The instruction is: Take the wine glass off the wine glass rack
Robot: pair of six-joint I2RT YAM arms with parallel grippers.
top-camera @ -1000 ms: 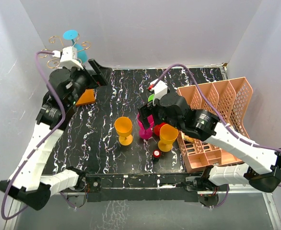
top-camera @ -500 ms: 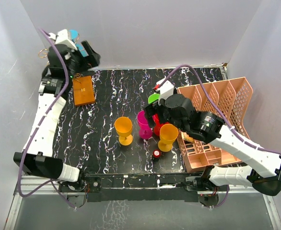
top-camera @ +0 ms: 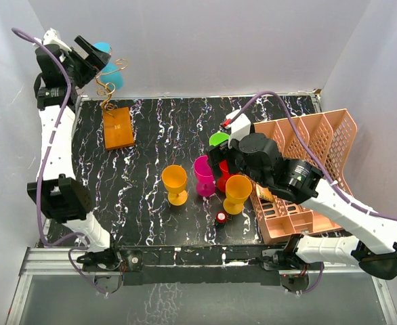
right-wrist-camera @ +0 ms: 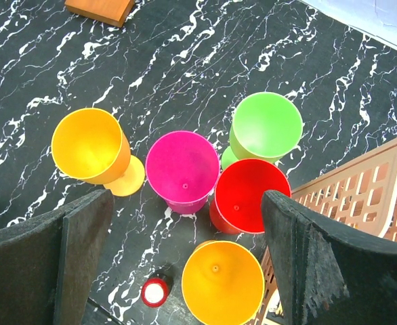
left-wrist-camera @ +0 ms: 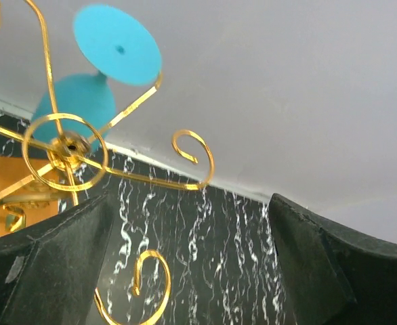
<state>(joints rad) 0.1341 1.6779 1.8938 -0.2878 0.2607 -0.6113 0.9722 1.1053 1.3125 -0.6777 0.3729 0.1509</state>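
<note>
With jaws wide, your right gripper (right-wrist-camera: 185,198) hovers over the near cups (right-wrist-camera: 90,145); far left, your left gripper (left-wrist-camera: 190,202), jaws wide too, faces the wine glass (left-wrist-camera: 76,103) hung on the wine glass rack (left-wrist-camera: 64,145), whose curls could snag and topple it.

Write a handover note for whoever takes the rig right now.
Left gripper: open, empty, raised beside the wine glass rack, not on the glass.
Right gripper: open, empty, hovering over a cluster of upright glasses on the table.
Cyan wine glass: hanging upside down on a rack arm; the rack's block base sits far left on the table.
Done: approach only.
Left: grip the cyan glass, slide it off the arm, set it down.
</note>
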